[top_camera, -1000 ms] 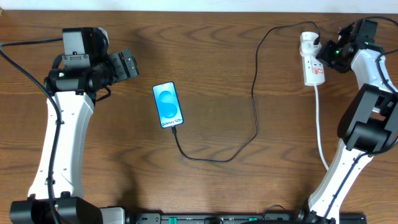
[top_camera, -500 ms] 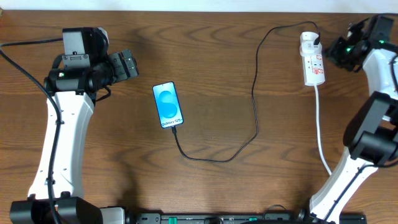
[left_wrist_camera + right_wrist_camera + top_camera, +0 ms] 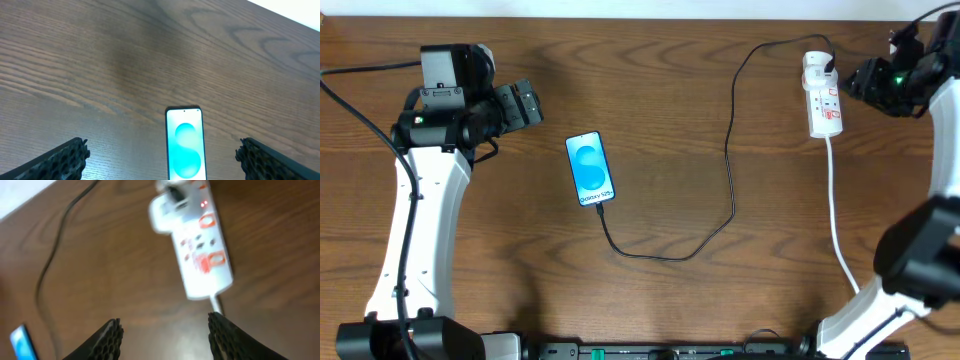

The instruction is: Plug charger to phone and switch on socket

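Now, overhead, the right gripper (image 3: 860,80) has backed off just right of the socket (image 3: 823,100), its jaws parted and empty. The charger (image 3: 730,170) runs from the socket to the phone (image 3: 591,168), well to its left. At the left wrist, the left gripper (image 3: 161,160) shows its jaws wide. At the right wrist, a red lamp glows on the socket, so the switching looks done.

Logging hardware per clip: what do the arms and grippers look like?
Left arm and right arm: white shells, black joints, a green light near each wrist. A black cable runs along the left arm. Gripper fingers are black with honeycomb-textured pads.
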Action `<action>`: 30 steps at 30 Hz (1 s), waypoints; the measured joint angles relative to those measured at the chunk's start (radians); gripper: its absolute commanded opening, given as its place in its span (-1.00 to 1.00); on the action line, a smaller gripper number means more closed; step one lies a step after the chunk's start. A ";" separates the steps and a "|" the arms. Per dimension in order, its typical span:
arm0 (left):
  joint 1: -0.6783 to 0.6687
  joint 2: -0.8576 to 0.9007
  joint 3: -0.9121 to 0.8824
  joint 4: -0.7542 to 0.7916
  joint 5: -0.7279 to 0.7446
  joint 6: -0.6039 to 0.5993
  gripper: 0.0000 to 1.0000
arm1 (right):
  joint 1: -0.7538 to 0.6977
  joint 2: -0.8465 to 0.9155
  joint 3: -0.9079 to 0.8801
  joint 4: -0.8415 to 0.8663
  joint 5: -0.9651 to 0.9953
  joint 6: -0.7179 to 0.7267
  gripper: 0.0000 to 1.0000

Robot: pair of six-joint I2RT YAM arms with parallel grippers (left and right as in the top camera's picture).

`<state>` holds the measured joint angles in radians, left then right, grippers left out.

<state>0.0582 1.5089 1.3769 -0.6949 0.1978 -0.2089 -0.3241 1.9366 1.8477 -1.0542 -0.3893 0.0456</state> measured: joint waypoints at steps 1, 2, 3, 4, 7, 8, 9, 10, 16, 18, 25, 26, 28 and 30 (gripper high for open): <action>0.000 0.000 0.000 -0.001 -0.002 0.000 0.97 | 0.012 -0.042 0.000 -0.036 0.000 -0.020 0.24; 0.000 0.000 0.000 0.000 -0.002 0.000 0.97 | 0.023 -0.073 0.000 -0.062 0.000 -0.037 0.26; 0.000 0.000 0.000 0.000 -0.002 0.000 0.97 | 0.036 -0.111 0.000 -0.090 0.000 -0.056 0.30; 0.000 0.000 0.000 0.000 -0.002 0.000 0.97 | 0.050 -0.147 0.000 -0.121 -0.001 -0.066 0.42; 0.000 0.000 0.000 0.000 -0.002 0.000 0.97 | 0.084 -0.234 0.000 -0.189 -0.003 -0.094 0.76; 0.000 0.000 0.000 0.000 -0.002 0.000 0.97 | 0.098 -0.266 0.000 -0.217 -0.005 -0.098 0.99; 0.000 0.000 0.000 0.000 -0.002 0.000 0.97 | 0.107 -0.287 0.000 -0.240 -0.004 -0.103 0.98; 0.000 0.000 0.000 -0.001 -0.002 0.000 0.97 | 0.116 -0.307 0.000 -0.262 -0.004 -0.111 0.99; 0.000 0.000 0.000 0.000 -0.002 0.000 0.97 | 0.133 -0.398 0.000 -0.386 -0.003 -0.117 0.99; 0.000 0.000 0.000 0.000 -0.002 0.000 0.97 | 0.133 -0.414 0.000 -0.395 -0.003 -0.117 0.99; 0.000 0.000 0.000 0.000 -0.002 0.000 0.97 | 0.133 -0.421 0.000 -0.465 -0.005 -0.117 0.99; 0.000 0.000 0.000 0.000 -0.002 0.000 0.97 | 0.133 -0.421 0.000 -0.483 -0.003 -0.117 0.99; 0.000 0.000 0.000 0.000 -0.002 0.000 0.97 | 0.133 -0.421 0.000 -0.509 0.001 -0.121 0.99; 0.000 0.000 0.000 0.000 -0.002 0.000 0.97 | 0.133 -0.422 0.000 -0.525 0.005 -0.133 0.99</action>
<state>0.0582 1.5089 1.3769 -0.6952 0.1959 -0.2089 -0.1913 1.5150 1.8481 -1.5787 -0.3847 -0.0872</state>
